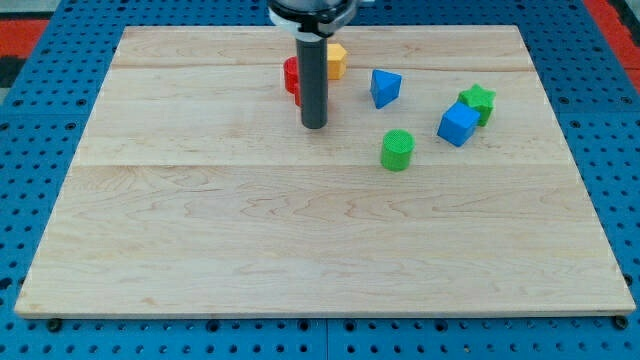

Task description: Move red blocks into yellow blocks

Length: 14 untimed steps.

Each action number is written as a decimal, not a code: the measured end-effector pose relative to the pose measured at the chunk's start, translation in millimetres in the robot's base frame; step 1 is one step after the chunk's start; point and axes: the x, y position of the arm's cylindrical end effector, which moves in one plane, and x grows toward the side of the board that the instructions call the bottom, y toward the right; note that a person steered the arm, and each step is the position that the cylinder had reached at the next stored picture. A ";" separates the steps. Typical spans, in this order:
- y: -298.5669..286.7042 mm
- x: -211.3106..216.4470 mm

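Note:
My tip (314, 125) rests on the wooden board (200, 220) near the view's top, just below the red blocks. A red block (291, 76) shows at the rod's left side, partly hidden by the rod; its shape is unclear. A yellow block (336, 61) shows at the rod's right side, higher up, also partly hidden. Red and yellow seem to lie close together behind the rod, but the rod hides whether they touch.
A blue wedge-like block (385, 87) lies right of the rod. A green cylinder (397, 150) lies below it. A blue cube (458, 124) touches a green star (479, 101) further right. A blue pegboard (40, 150) surrounds the board.

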 end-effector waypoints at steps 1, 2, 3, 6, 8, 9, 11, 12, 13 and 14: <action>10.3 -4.5; -13.6 -19.9; -43.2 -30.3; -49.0 -62.6; -35.1 -75.8; -27.1 -82.6; -27.2 -56.8; -5.9 -25.4; -2.5 -25.4; 18.9 -36.2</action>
